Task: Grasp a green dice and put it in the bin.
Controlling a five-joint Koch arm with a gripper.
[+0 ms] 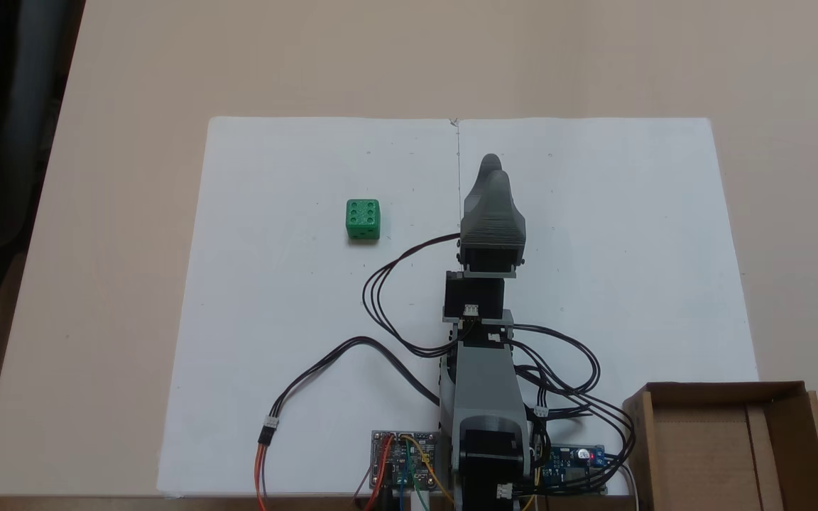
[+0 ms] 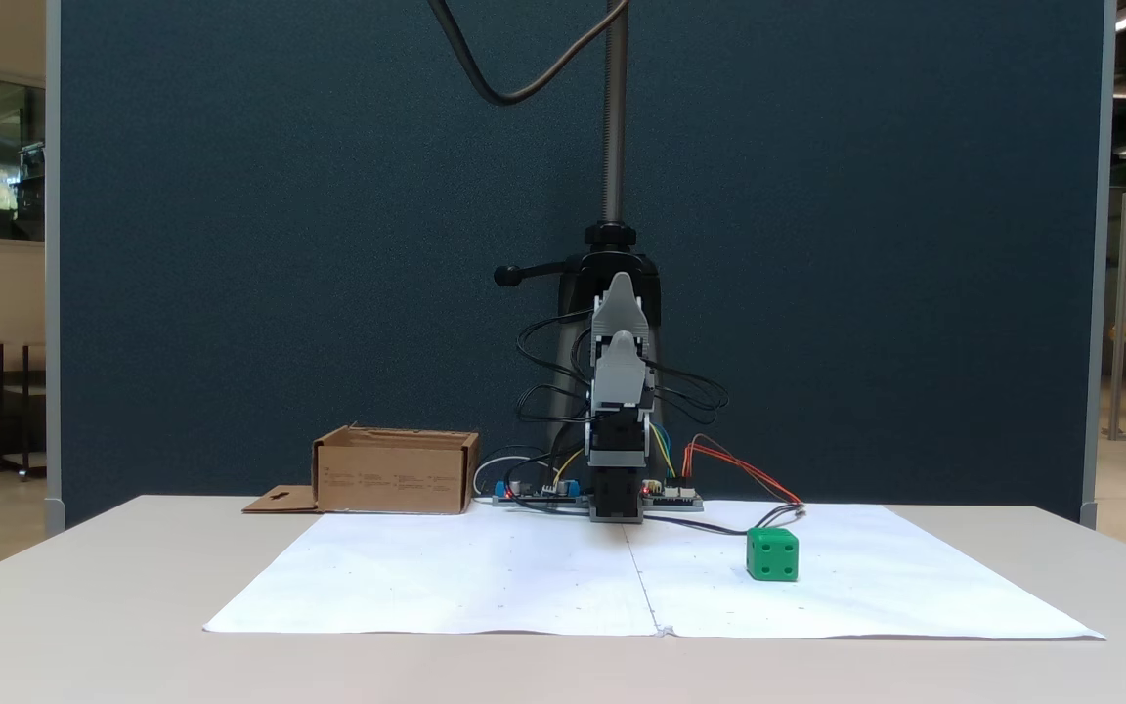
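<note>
Surface [image 1: 132, 85]: white paper sheet [image 1: 593, 213] | green dice [image 1: 363, 218] untouched, well left of gripper [image 1: 491, 165] | gripper empty, part open | step: reach not begun | next: swing toward dice | bin [image 1: 725, 390] beside arm base.

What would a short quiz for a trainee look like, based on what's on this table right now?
1. True or false: the green dice lies inside the bin.
2. In the fixed view from above, the dice sits on which side of the gripper? A) left B) right C) directly under it
3. What does the dice rest on?

Key
1. False. It lies out on the white paper, far from the cardboard bin, whose visible inside looks empty.
2. A. In the fixed view from the front, the dice appears on the right instead.
3. The white paper sheet, with the six-pip face up.
</note>
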